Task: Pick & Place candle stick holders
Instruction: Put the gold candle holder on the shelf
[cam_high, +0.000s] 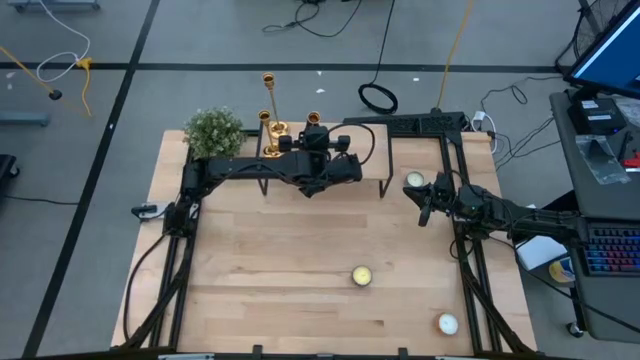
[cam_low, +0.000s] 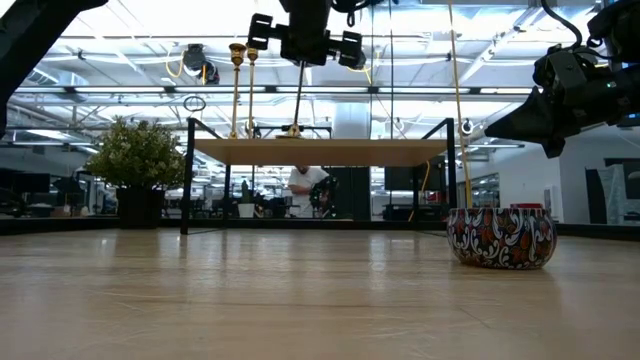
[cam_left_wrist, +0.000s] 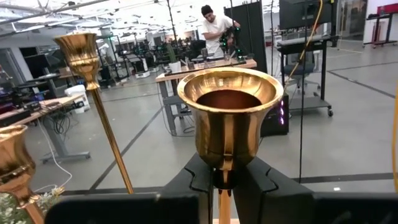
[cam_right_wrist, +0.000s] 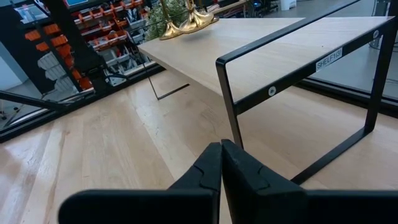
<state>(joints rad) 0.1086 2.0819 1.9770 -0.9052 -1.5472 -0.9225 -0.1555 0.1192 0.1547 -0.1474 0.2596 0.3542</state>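
Left tool (cam_left_wrist: 224, 186), fingers clamped on the stem just beneath the cup of a brass candle stick holder (cam_left_wrist: 229, 112), holds it above the raised shelf (cam_right_wrist: 261, 46). Two further holders (cam_high: 270, 100) stand on the shelf's far end, near the potted plant (cam_high: 213, 131). Right tool (cam_right_wrist: 221, 163), fingers together, waits over the table (cam_high: 290, 270) beside the shelf. A patterned tin (cam_low: 500, 238) sits on the table; it holds a candle.

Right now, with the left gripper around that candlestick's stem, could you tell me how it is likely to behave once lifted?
The candlestick looks like polished metal, so it is probably rigid but slippery. The left gripper pinches only the thin stem just under the cup, so it may swing or twist. Tall on a small base, like the two candlesticks beside it, it would likely tip easily when set down.
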